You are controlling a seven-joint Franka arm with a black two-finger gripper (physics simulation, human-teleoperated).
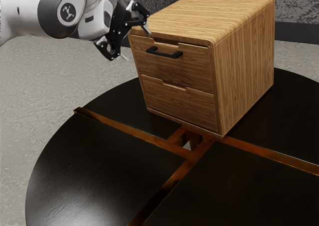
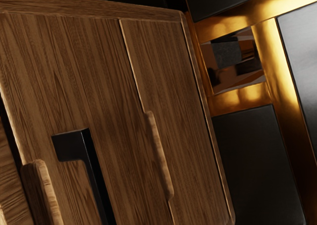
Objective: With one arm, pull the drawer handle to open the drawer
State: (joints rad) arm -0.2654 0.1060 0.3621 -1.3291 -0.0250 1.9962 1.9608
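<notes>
A wooden cabinet [image 1: 219, 47] with two drawers stands on the round dark table [image 1: 99, 171]. The top drawer [image 1: 174, 69] carries a black bar handle [image 1: 164, 52] and sits flush with the cabinet front. My gripper [image 1: 134, 44] hangs open at the upper corner of that drawer front, toward the exterior view's left of the handle and not touching it. In the wrist view the handle [image 2: 86, 170] runs close below my hand across the top drawer front [image 2: 64, 86]. The lower drawer [image 2: 168, 86] lies below it.
The lower drawer [image 1: 182, 101] has only a wooden lip as a grip. Gold-coloured metal strips [image 1: 164, 186] cross the table in front of the cabinet. Grey carpet [image 1: 45, 86] surrounds the table on the exterior view's left.
</notes>
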